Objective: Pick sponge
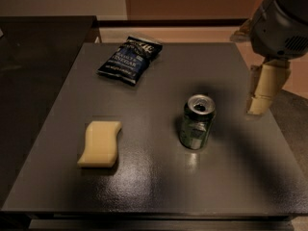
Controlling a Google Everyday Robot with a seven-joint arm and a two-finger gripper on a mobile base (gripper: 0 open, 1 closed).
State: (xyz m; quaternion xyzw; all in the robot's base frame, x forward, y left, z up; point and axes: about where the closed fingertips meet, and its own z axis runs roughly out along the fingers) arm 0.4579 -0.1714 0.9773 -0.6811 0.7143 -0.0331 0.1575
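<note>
The sponge (100,143) is a pale yellow foam block with wavy sides, lying flat on the front left part of the dark grey table (159,191). My gripper (257,109) hangs from the grey arm at the upper right, over the table's right edge, to the right of the can. It is far from the sponge and holds nothing that I can see.
A green drink can (196,122) stands upright right of the table's centre, between gripper and sponge. A dark blue chip bag (129,58) lies at the back left. A darker counter (38,61) adjoins the table's left side.
</note>
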